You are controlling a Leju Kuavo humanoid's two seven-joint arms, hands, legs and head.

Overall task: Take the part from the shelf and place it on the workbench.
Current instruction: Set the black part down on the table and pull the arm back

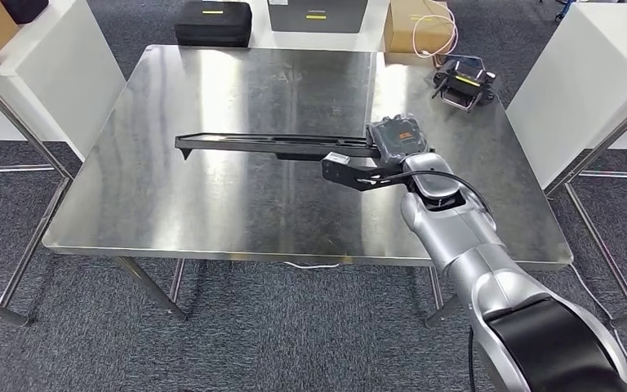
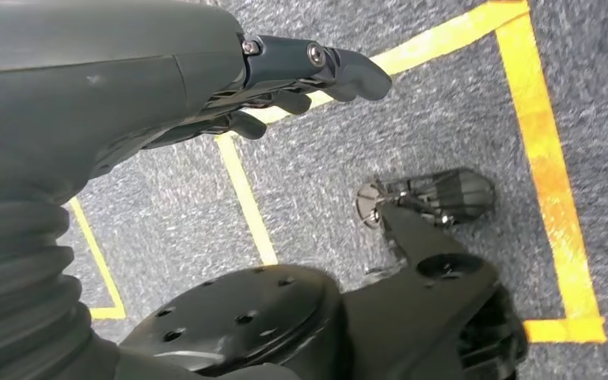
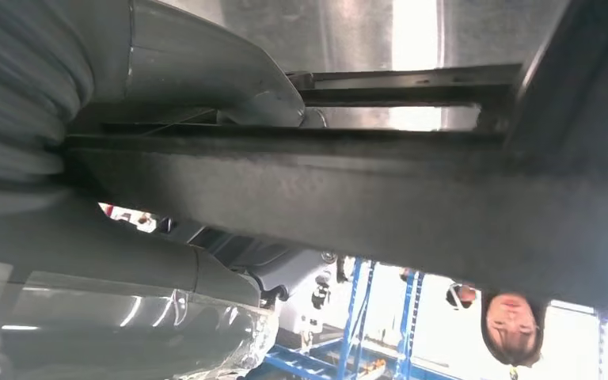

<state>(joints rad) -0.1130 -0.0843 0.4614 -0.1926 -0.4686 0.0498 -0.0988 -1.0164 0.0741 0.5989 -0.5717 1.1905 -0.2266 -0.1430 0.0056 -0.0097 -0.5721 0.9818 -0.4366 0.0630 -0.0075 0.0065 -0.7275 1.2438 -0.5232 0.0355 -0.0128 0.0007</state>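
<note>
The part (image 1: 273,145) is a long, flat black bracket. It lies level over the middle of the steel workbench (image 1: 171,204), pointing to the left. My right hand (image 1: 398,139) grips its right end, and the fingers are hidden under the hand's black back. Whether the part touches the steel I cannot tell. In the right wrist view the part (image 3: 324,198) is a dark bar close across my right hand (image 3: 174,87). My left hand (image 2: 285,87) hangs over grey carpet and holds nothing.
A small black device with yellow marks (image 1: 464,82) sits at the workbench's far right corner. Behind the bench stand a black case (image 1: 212,22) and a cardboard box (image 1: 416,28). White tables (image 1: 580,73) flank both sides. A person (image 3: 511,321) stands by blue racks.
</note>
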